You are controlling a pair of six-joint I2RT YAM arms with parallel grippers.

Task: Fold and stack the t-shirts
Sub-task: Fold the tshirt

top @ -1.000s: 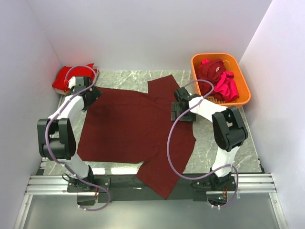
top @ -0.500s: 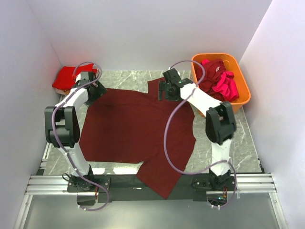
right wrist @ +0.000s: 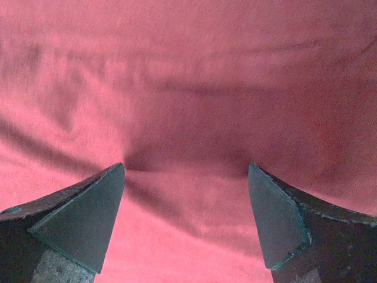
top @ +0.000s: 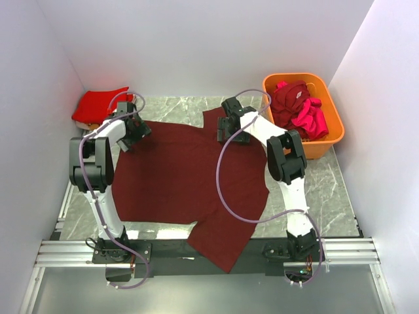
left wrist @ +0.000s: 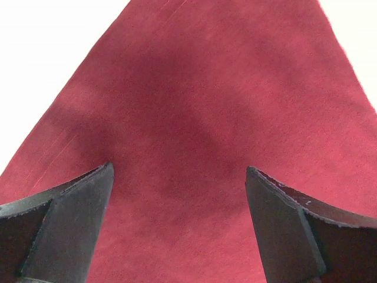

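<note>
Well, both arms reach out to the far edge of the dark maroon t-shirt (top: 183, 173), which lies spread flat on the marble table (top: 330, 196). The left gripper (left wrist: 178, 174) and the right gripper (right wrist: 185, 171) each hang over bare cloth with jaws spread wide, pinching nothing.

I'd worry that a pinch here takes 1 layer instead of 2. Or 1 side could catch while the other slips, and the fold would come out skewed. The right arm's cable (top: 222, 190) loops low over the shirt and could drag it. 1 sleeve hangs off the near edge onto the frame rail (top: 347, 248), where it may snag.

Room is tight at the back. The folded red t-shirt (top: 95, 104) sits just beside the left gripper, and the orange basket (top: 330, 131) is near the right arm.
</note>
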